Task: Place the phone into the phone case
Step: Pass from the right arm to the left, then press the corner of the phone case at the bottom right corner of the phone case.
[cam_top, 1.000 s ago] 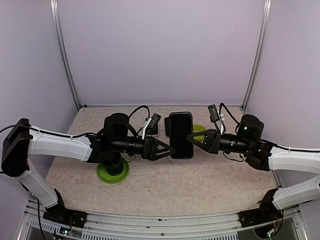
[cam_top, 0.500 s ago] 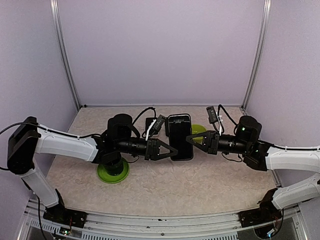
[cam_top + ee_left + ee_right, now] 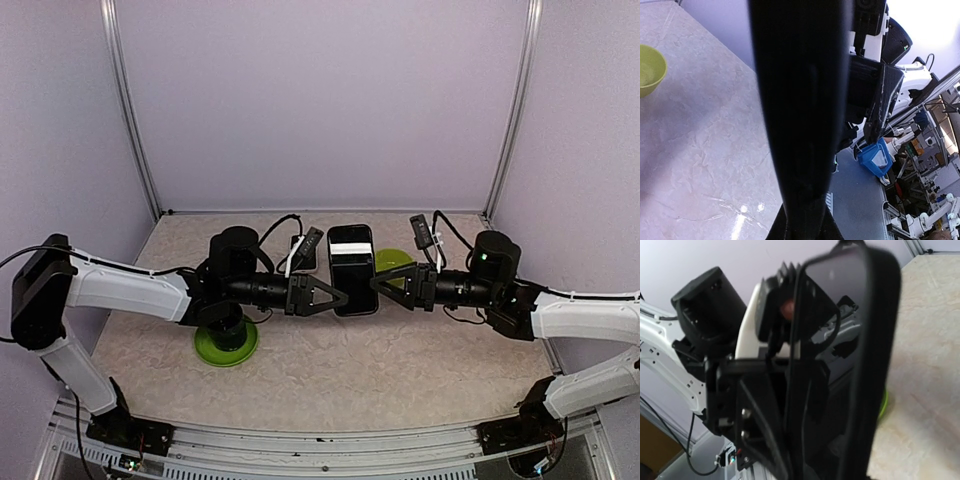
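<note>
Top external view: left gripper (image 3: 342,297) pinches the phone (image 3: 352,272) by one long edge; right gripper (image 3: 379,283) sits at the opposite edge, grip unclear. The phone looks rigid, probably slick and fragile, so the edges suit holding.

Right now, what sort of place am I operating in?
Probably a robotics lab test cell. Plain lavender walls on aluminium posts enclose a marbled tabletop, and the left wrist view shows more robot rigs in the room beyond.
</note>
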You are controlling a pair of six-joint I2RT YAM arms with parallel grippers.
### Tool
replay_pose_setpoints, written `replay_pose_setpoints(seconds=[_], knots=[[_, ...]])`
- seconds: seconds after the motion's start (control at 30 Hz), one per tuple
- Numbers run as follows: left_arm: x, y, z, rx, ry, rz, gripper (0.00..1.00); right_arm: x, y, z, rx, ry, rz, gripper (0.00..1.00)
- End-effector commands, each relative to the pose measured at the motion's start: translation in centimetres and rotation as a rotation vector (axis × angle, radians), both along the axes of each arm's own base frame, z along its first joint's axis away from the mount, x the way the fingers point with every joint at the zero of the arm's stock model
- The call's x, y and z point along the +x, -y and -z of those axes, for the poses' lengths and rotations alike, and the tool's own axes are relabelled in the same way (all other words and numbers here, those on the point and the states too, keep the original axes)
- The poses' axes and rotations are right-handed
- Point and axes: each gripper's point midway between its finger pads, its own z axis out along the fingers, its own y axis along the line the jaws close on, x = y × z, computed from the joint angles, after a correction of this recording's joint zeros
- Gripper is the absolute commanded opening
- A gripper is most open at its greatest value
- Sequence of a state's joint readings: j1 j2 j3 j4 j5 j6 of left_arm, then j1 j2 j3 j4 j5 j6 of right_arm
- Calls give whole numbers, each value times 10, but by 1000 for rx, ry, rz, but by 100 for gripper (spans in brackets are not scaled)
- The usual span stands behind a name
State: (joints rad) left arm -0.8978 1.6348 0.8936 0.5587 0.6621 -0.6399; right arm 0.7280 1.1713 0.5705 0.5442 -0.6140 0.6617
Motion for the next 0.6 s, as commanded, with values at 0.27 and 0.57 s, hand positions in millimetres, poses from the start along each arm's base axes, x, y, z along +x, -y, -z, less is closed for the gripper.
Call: replay_pose_setpoints(seconds=[0.27, 0.57], knots=[[17, -20, -42, -90, 100, -101, 0, -8, -9, 27, 20, -135, -74, 55], [14, -23, -39, -88, 103, -105, 0, 1, -21, 30, 26, -187, -77, 49]])
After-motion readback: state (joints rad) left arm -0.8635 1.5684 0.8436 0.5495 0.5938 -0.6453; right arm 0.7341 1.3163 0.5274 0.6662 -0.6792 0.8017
